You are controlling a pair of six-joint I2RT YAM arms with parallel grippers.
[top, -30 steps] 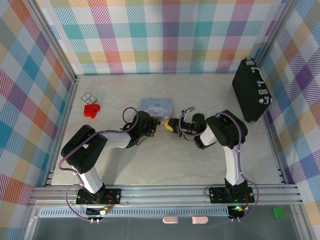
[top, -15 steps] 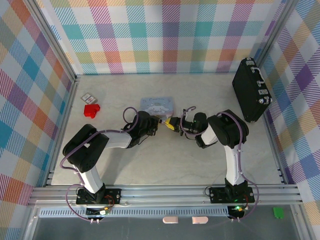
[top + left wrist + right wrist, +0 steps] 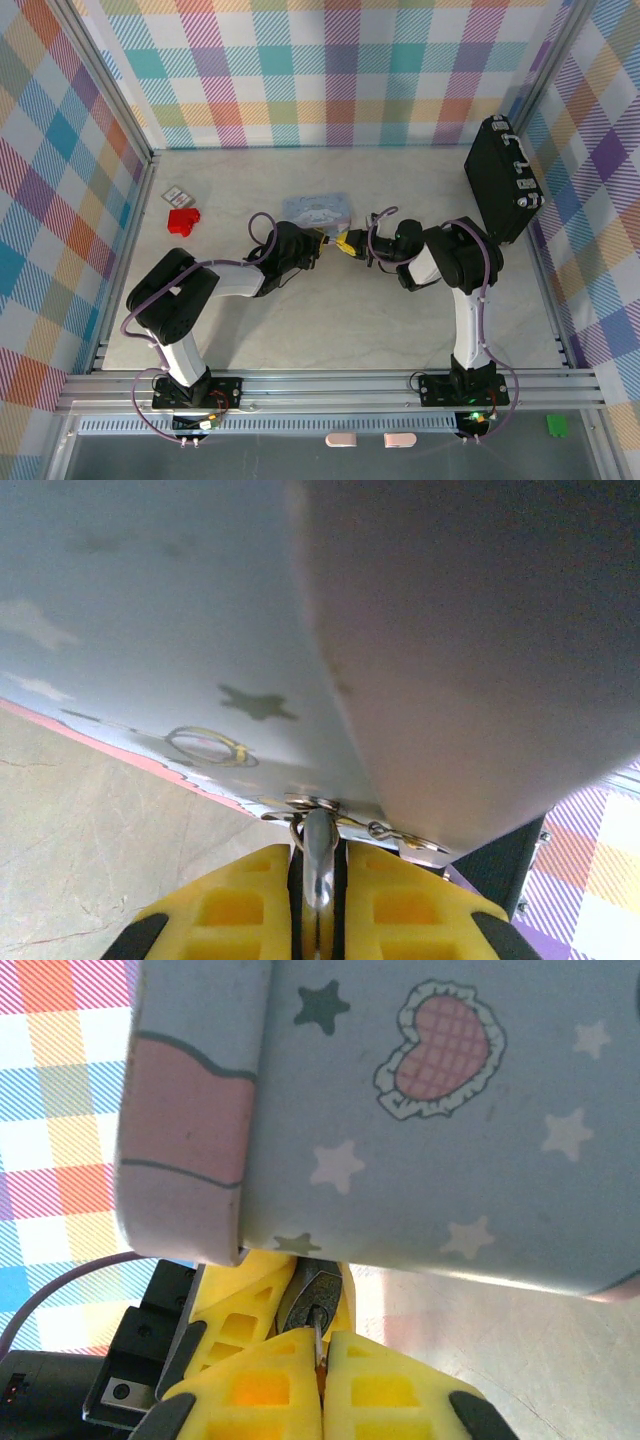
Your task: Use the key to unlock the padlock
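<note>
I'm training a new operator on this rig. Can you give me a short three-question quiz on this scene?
1. The tin bears: A stripes, B a heart and stars, C flowers.
2. True or false: the red block touches the tin.
3. Fill in: the left gripper and right gripper are both ___.
Key: 1 B; 2 false, the red block lies apart; 3 shut, left on the padlock, right on the key.

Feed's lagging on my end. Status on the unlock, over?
Left end effector shut on padlock. Right end effector shut on key, tip at keyhole. Pale blue tin close against both.
</note>
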